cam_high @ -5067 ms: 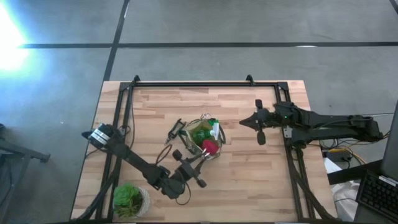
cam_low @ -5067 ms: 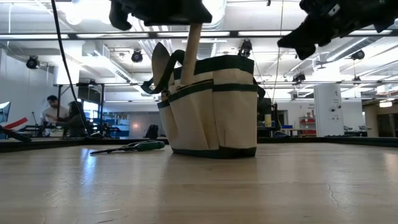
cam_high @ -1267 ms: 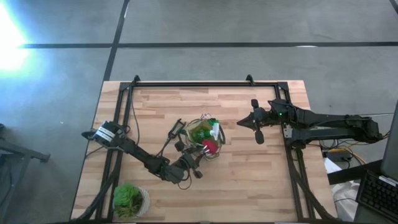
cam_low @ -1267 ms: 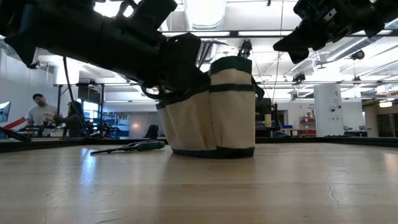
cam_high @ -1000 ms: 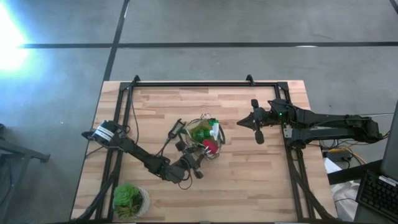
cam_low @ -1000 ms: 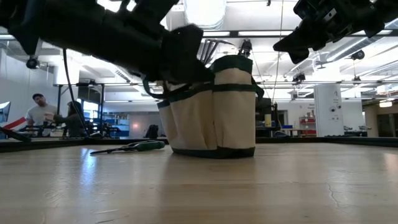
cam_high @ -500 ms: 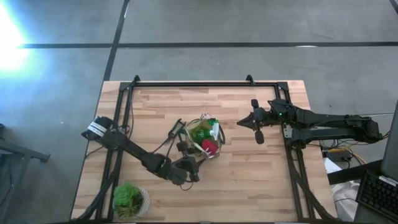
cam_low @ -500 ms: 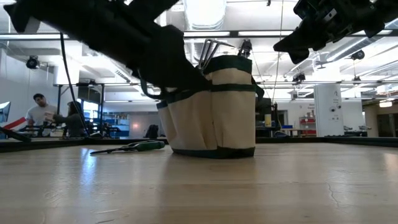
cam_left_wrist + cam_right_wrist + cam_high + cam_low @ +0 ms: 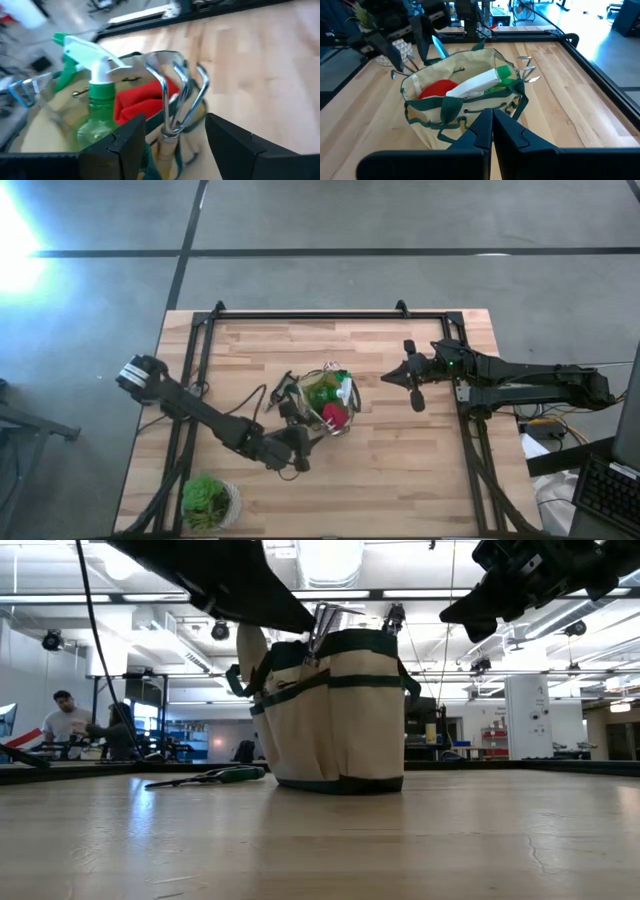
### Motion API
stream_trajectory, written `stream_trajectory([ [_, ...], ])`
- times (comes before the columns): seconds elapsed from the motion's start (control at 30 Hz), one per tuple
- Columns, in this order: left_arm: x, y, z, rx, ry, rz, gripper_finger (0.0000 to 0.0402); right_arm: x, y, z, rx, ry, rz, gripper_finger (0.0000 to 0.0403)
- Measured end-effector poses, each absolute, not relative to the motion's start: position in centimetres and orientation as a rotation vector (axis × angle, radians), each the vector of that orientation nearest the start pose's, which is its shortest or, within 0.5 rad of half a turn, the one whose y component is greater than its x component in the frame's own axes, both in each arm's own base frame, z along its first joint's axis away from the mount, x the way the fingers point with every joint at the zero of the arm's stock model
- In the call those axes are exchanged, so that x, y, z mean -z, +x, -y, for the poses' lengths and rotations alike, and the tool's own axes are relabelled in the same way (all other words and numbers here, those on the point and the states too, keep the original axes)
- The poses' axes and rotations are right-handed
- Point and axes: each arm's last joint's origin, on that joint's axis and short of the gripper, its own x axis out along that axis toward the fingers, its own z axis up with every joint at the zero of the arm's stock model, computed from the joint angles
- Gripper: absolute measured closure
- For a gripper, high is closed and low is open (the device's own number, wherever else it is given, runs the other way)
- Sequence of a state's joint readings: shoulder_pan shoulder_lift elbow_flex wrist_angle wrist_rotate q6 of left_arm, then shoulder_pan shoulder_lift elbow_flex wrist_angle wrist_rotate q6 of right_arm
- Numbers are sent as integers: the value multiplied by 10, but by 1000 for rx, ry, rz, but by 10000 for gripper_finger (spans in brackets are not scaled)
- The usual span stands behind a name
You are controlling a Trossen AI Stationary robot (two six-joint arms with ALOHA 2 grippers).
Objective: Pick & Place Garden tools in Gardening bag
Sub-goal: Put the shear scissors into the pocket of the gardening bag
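Note:
The beige gardening bag [image 9: 325,402] stands upright mid-table, holding a green spray bottle [image 9: 95,95] and a red cloth [image 9: 142,102]. A wooden-handled rake [image 9: 172,100] stands handle-down in the bag's near side pocket, its metal tines [image 9: 325,615] sticking up above the rim. My left gripper [image 9: 175,145] is open at the bag's near-left side [image 9: 295,442], one finger on either side of the rake's handle without touching it. A green-handled tool [image 9: 210,776] lies flat on the table left of the bag. My right gripper [image 9: 412,385] hovers shut to the right of the bag.
A leafy plant in a pale pot [image 9: 208,500] stands at the near-left corner, close to my left arm. A black frame [image 9: 300,315] runs along the table's edges. Bare wood lies near and to the right of the bag. People sit far behind the table [image 9: 70,720].
My left gripper has opened and let go of the rake, which stays standing in the bag's pocket. The left arm has come down slightly, toward the bag's top in the low view.

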State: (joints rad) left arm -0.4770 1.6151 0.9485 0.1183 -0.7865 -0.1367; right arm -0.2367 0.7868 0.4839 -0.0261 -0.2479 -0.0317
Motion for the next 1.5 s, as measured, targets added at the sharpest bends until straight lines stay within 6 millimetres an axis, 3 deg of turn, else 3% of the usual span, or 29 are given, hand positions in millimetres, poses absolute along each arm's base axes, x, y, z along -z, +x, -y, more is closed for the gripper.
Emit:
stream_trajectory([
  [0.17,-228,297,134,-217,129,-481,193,-244,173,34,-36,48,-318,394],
  [0.4,-242,276,123,-223,85,-568,195,-244,173,34,-38,48,-317,394],
  [0.73,-279,236,100,-362,-57,-524,196,-244,173,34,-38,54,-318,394],
  [1.03,-292,212,83,-544,-77,-466,196,-244,173,34,-32,91,-319,394],
  [1.2,-287,205,62,-682,-111,-520,202,-244,173,34,-28,118,-319,394],
  [1.5,-276,207,3,-805,-197,-759,232,-244,173,34,-22,154,-319,394],
])
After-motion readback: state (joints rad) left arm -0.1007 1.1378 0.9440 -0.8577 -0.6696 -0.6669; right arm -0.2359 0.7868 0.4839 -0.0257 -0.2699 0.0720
